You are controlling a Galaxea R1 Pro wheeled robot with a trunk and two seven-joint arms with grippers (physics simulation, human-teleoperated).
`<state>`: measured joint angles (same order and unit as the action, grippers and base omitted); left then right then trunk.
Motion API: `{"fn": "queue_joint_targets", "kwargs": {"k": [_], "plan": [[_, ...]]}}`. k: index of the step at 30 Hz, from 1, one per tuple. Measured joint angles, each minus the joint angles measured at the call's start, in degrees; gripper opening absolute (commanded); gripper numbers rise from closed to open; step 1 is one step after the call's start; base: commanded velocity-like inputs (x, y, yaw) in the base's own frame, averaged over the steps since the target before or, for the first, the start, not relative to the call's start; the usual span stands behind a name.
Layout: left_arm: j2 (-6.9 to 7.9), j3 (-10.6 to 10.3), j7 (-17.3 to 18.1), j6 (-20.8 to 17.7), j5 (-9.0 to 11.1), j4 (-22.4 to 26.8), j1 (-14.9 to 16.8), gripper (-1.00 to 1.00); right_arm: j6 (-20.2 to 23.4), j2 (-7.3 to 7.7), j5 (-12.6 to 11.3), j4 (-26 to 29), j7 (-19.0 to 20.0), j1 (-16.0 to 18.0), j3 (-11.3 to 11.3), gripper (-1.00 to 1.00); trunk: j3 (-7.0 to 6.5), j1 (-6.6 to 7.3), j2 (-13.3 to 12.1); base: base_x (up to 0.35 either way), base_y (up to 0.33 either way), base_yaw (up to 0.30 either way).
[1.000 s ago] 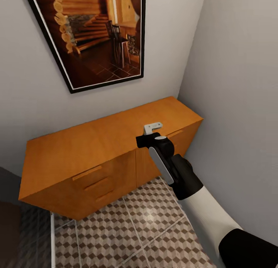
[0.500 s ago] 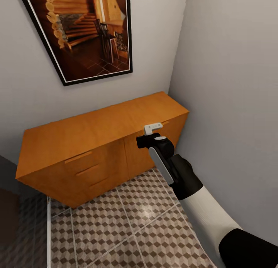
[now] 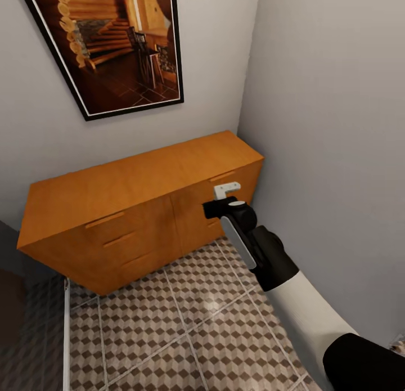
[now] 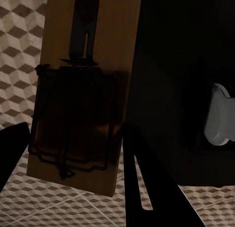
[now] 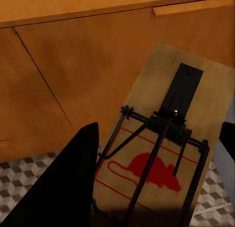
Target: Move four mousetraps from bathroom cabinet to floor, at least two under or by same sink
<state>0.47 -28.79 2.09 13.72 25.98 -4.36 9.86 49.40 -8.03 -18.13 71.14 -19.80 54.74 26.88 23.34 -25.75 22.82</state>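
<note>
**A trap in each pincer, facing the cabinet**

Ahead of me the cabinet (image 3: 140,188) stands against the back wall, its far end tucked into the corner where the grey side wall meets it. All the drawers I can see are pushed in, their bar handles flush. A framed picture (image 3: 109,42) of a log-house interior hangs tilted above it. The floor (image 3: 185,329), tiled in brown and beige cubes, runs between me and the cabinet front, and nothing lies on the stretch I see. My right arm reaches forward along the side wall, and its black wrist blocks part of the cabinet's right-hand drawer column.

My right pincer (image 5: 156,188) is clamped on a mousetrap (image 5: 171,148). The board's long axis runs straight out from between my fingers toward the cabinet front, the dark plate at the far end, the spring and the red mouse mark nearer my grip. One dark finger (image 5: 63,183) lies along the board's side, touching it.

My left pincer (image 4: 73,158) grips a second mousetrap (image 4: 83,89), seen in shadow. Its long axis also points away from the fingers, wire frame near the grip, dark plate at the far end, with floor tiles behind it. My own dark body and a pale grey part (image 4: 218,116) sit beside it.
</note>
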Motion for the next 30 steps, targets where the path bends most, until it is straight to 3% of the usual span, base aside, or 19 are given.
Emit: {"fn": "queue_joint_targets", "kwargs": {"k": [7,9,11,13,24,27,30], "plan": [[0.00,0.00,-0.13,0.00,0.02,0.00,0.00,-1.00,-0.72,0.36,-0.08,-2.10,0.27,-0.05,0.01,-1.00,0.00,0.00,0.00,0.000,-0.001,0.000],[0.00,0.00,-0.16,0.00,0.03,0.00,0.00,-1.00,-3.57,0.52,-0.10,-5.00,0.40,-0.07,0.00,-1.00,0.00,0.00,-0.01,0.000,0.000,0.000],[0.05,0.00,-0.16,0.00,0.04,0.00,0.00,-1.00,-7.46,1.20,-0.27,-9.14,0.53,-0.11,0.01,-1.00,0.00,0.00,-0.01,0.000,0.000,0.000],[0.09,0.00,-0.17,0.00,0.03,0.00,0.00,-1.00,-14.31,1.67,-0.41,-16.78,2.70,-0.15,0.01,-1.00,0.01,-0.01,-0.01,0.000,0.000,0.000],[0.09,0.00,-0.17,0.03,-0.01,0.06,0.00,-1.00,-39.63,1.71,-0.06,-50.16,14.42,-0.14,-0.16,-1.00,0.01,0.00,0.00,0.000,0.000,0.000],[0.16,-0.08,-0.11,0.08,-0.07,0.14,0.00,-1.00,-48.51,1.72,1.39,-60.91,16.06,-0.13,-0.18,-1.00,0.01,0.00,0.00,0.000,0.000,0.000],[0.11,-0.22,-0.09,0.09,-0.19,0.23,0.00,-1.00,-54.12,1.81,2.67,-67.45,17.68,-0.48,-0.16,-1.00,0.01,0.00,0.00,0.000,0.000,0.000]]}}
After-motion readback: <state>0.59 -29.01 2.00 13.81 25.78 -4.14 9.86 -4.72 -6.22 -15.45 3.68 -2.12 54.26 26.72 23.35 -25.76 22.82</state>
